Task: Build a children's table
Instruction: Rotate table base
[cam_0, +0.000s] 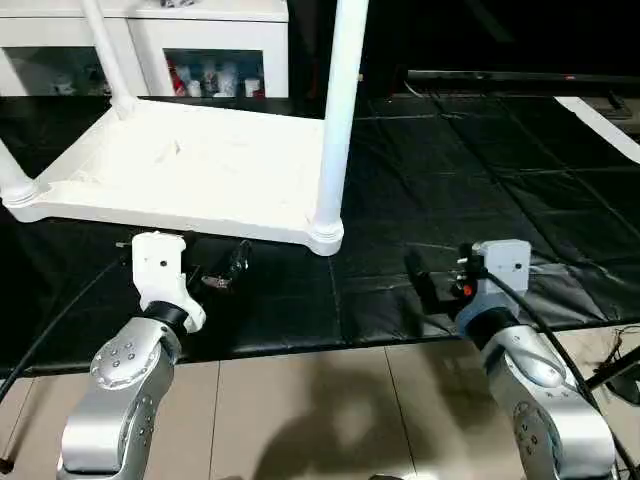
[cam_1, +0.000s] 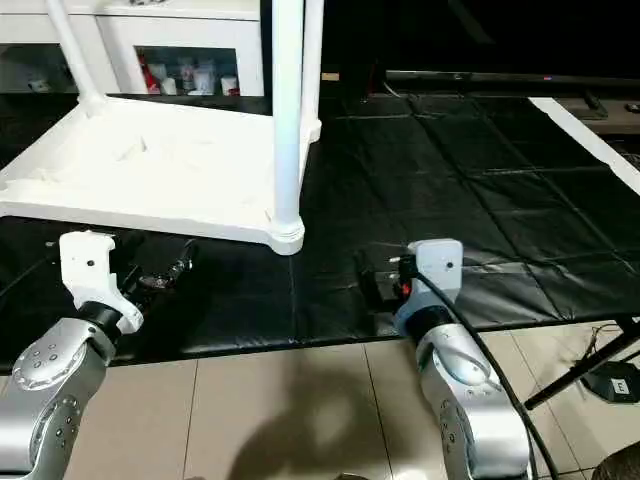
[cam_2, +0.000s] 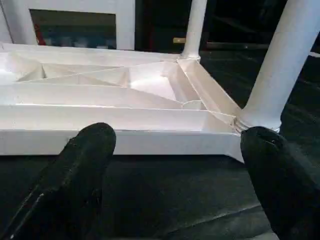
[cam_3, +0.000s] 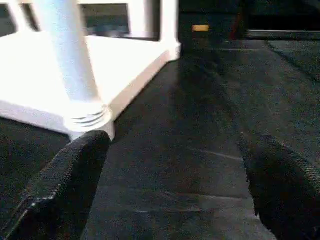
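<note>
- A black sheet is covering the table top ahead, with pale floor tiles (cam_0: 330, 410) showing at the 6 o'clock edge, under the robot's forearms.
- The children's table (cam_0: 190, 165) is lying upside down on the sheet toward 11 o'clock, ribbed underside up, with its legs standing up from the corner sockets; the near-right leg (cam_0: 338, 110) is rising at 12 o'clock.
- A white cabinet (cam_0: 200, 45) with glass doors is standing behind the table, with small items on its shelf too blurred to name.
- The left wrist view is showing the ribs and triangular corner webs of the underside.
- The left gripper (cam_0: 215, 272) is hovering just before the table's near edge, fingers (cam_2: 85, 165) spread wide apart, holding nothing.
- The right gripper (cam_0: 435, 285) is sitting at 4 o'clock of that leg, fingers (cam_3: 75, 175) equally wide apart and empty.
</note>
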